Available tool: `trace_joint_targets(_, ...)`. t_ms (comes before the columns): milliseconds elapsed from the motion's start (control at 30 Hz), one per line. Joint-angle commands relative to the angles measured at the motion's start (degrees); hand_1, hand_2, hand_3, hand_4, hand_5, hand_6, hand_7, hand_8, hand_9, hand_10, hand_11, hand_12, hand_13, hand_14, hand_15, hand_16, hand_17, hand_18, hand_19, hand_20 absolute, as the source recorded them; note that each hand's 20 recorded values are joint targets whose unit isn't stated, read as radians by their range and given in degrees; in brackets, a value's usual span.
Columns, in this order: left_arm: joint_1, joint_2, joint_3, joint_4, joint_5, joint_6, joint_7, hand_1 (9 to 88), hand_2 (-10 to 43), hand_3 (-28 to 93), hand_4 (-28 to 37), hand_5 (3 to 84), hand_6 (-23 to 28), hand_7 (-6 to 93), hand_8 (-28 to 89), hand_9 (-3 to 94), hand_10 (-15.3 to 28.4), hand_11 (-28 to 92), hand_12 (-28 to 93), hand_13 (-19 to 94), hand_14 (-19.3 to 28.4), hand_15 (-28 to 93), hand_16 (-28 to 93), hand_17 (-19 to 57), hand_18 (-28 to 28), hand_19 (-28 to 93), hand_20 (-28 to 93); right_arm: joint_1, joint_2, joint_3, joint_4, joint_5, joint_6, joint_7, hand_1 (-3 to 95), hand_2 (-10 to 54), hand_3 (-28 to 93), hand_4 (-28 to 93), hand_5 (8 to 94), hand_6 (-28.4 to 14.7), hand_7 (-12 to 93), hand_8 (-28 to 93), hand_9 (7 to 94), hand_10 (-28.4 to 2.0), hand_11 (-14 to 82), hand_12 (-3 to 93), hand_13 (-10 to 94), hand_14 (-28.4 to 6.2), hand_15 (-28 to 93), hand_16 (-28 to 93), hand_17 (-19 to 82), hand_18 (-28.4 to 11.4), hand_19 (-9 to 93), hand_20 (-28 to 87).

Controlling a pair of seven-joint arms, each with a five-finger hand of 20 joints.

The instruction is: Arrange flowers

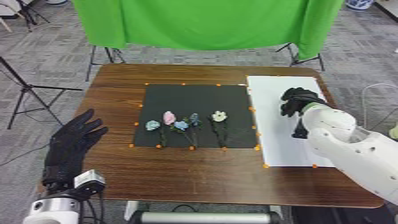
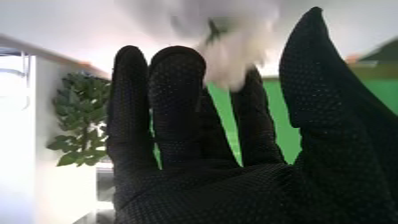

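Closest of all, in the right wrist view: the right hand (image 2: 213, 185) in its black glove, fingers up, straight and open, thumb well apart. Just past those fingers, a pale flower (image 2: 238, 60) with a bit of green by it, too blurry to place just right. In the head view, the same hand over the white sheet (image 1: 275, 145), on the right side of the brown worktop (image 1: 160, 180). Near it over the white sheet, a small dark shape (image 1: 300, 131), the hand's own thumb.

In the middle, on the black sheet (image 1: 191, 95), a light blue flower (image 1: 153, 125), a pink flower (image 1: 169, 117), a blue flower (image 1: 181, 125), a darker blue flower (image 1: 194, 119) and, a bit apart, a white flower (image 1: 218, 116). All with blooms away from the robot and stems toward it, likely to make each stem easy to grab. Orange bits (image 1: 258, 147) along the edges, maybe to mark the work spots. White sheet likely meant for the finished flowers.

By the worktop's left edge, the left hand (image 1: 67, 145), empty, fingers open and spread, likely kept out of the way.

Far back on the floor, a blue and white pot (image 1: 359, 4); hard to tell what might be inside.
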Motion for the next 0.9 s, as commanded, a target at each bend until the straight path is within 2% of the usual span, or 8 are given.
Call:
trace_joint_targets(33,0.0,-0.38,0.22,0.14,0.22,-0.41,-0.49,25.4,6.1,83,-20.4,39.5,10.3,15.8,-11,36.2,19.0,28,9,28,26.0,52,-11,-9.3,23.4,59,-2,2.8,0.0,-5.6,1.4,-1.1,2.8,1.7,31.9,-9.5,92,-28,42.0,0.5,20,-16,48.5,-16.1,12.9,13.4,64,-7.2,85,7,21,-19.7,88,5)
trace_joint_targets(133,0.2,-0.50,0.14,0.11,0.11,-0.31,-0.41,25.4,6.1,83,-20.4,39.5,10.3,15.9,-11,36.3,19.0,28,9,28,26.0,52,-11,-9.3,23.4,59,-2,5.9,1.0,-11.6,1.9,-2.9,7.7,2.9,35.2,-9.5,91,-28,48.1,0.1,19,-15,56.7,-13.4,16.6,13.3,67,-6.5,83,8,23,-19.3,88,5)
trace_joint_targets(200,0.3,-0.49,0.08,0.06,0.15,-0.35,-0.32,25.5,6.1,83,-20.4,39.5,10.3,15.8,-11,36.3,19.1,28,9,28,26.1,52,-11,-9.3,23.4,59,-2,8.7,1.9,-16.7,2.3,-3.8,13.9,3.8,40.0,-9.5,90,-28,57.7,1.0,21,-16,67.5,-10.7,21.3,13.7,71,-4.9,81,10,26,-18.6,88,5)
trace_joint_targets(300,0.5,-0.45,0.12,0.04,-0.09,-0.09,-0.10,25.5,6.1,83,-20.4,39.5,10.3,15.8,-11,36.3,19.1,28,9,28,26.1,52,-11,-9.3,23.4,59,-2,12.4,2.6,-22.3,2.6,-4.7,21.2,5.5,48.0,-9.5,81,-28,69.0,2.2,24,-7,83.5,-7.1,10.4,26.4,76,-3.6,79,13,29,-17.6,90,4)
trace_joint_targets(400,0.5,-0.42,0.11,0.02,-0.01,-0.02,-0.17,25.5,6.1,83,-20.4,39.5,10.4,15.7,-11,36.3,19.1,28,9,28,26.1,52,-11,-9.4,23.4,59,-2,15.3,2.6,-26.0,3.1,-6.0,25.5,6.2,52.2,-9.5,80,-28,79.4,3.6,26,-3,92.6,-5.6,9.4,31.4,80,-2.7,78,15,32,-17.7,91,3)
trace_joint_targets(500,0.7,-0.41,0.12,-0.11,-0.07,0.11,0.05,25.5,6.0,83,-20.4,39.6,10.5,15.6,-11,36.4,19.2,28,9,28,26.1,52,-11,-9.3,23.4,59,-2,17.5,2.6,-28.4,3.2,-6.7,28.1,7.0,53.3,-9.5,80,-28,82.8,3.7,25,-2,93.6,-5.7,12.6,30.4,83,-2.1,77,15,33,-18.1,92,2)
trace_joint_targets(633,1.2,-0.29,-0.05,-0.38,-0.12,0.45,0.20,25.6,6.1,83,-20.5,39.7,10.5,15.5,-11,36.4,19.3,28,9,28,26.2,52,-11,-9.4,23.4,59,-2,16.4,2.8,-25.2,1.2,-6.7,28.7,6.1,53.5,-9.5,81,-28,84.3,3.5,23,-1,93.7,-6.1,14.2,29.7,84,-1.8,76,16,34,-18.4,93,2)
trace_joint_targets(900,2.0,0.14,-0.53,-0.77,-0.56,1.09,1.31,25.6,6.0,83,-20.4,39.7,10.5,15.5,-10,36.4,19.4,28,9,28,26.2,52,-11,-9.4,23.4,59,-2,9.6,1.1,-15.7,-5.4,-10.4,23.8,0.2,53.4,-9.5,81,-28,84.5,3.1,23,0,93.7,-6.3,14.3,29.8,83,-2.3,76,16,33,-18.4,93,2)
